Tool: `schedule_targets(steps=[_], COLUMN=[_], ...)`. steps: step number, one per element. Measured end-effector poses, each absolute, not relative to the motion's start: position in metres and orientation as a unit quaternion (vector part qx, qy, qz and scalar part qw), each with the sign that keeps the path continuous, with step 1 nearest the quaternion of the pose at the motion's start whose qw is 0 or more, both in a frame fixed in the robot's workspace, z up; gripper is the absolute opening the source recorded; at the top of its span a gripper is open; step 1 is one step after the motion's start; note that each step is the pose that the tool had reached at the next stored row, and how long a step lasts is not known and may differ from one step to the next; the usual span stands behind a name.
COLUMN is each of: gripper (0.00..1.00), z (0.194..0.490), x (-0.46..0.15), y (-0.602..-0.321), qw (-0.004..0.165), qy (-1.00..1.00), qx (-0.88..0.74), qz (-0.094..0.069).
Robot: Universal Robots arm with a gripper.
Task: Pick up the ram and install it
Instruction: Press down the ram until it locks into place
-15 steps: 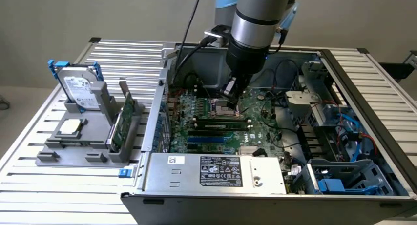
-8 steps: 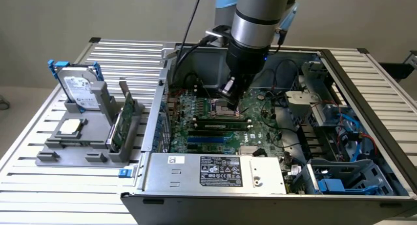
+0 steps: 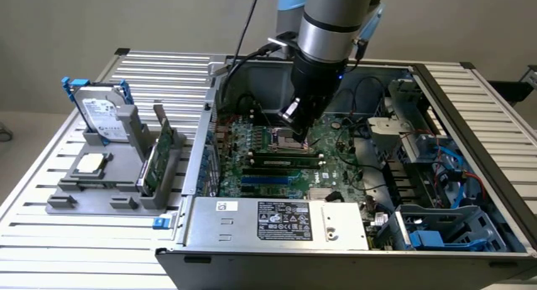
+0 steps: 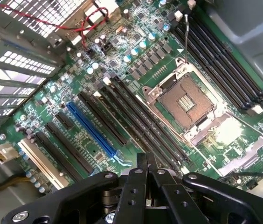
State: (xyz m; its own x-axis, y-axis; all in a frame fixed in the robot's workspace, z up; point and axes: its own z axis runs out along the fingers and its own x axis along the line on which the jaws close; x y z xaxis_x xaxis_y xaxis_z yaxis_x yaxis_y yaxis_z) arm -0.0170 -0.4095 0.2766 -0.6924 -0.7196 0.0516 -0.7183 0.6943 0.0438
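Apparently the gripper (image 3: pixel 295 118) hung closed and empty over the motherboard (image 4: pixel 136 60) (near the bare CPU socket (image 4: pixel 186 101)), while the ram (image 3: pixel 161 153) stood in a memory slot on the board; closed fingers could strike board components.

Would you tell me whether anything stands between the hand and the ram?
No. The hand sits shut inside the computer case above the motherboard, and nothing stands between it and the ram, upright in a memory slot on the board.

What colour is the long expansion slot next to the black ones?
Blue; the expansion slot shows best in the wrist view.
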Motion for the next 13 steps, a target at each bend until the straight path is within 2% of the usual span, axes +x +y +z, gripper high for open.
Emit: schedule_targets(steps=[13], gripper=[0.11], z=[0.2746], x=[-0.0170], y=[-0.4095], qw=[0.033], qy=[-0.953], qx=[0.302], qz=[-0.008])
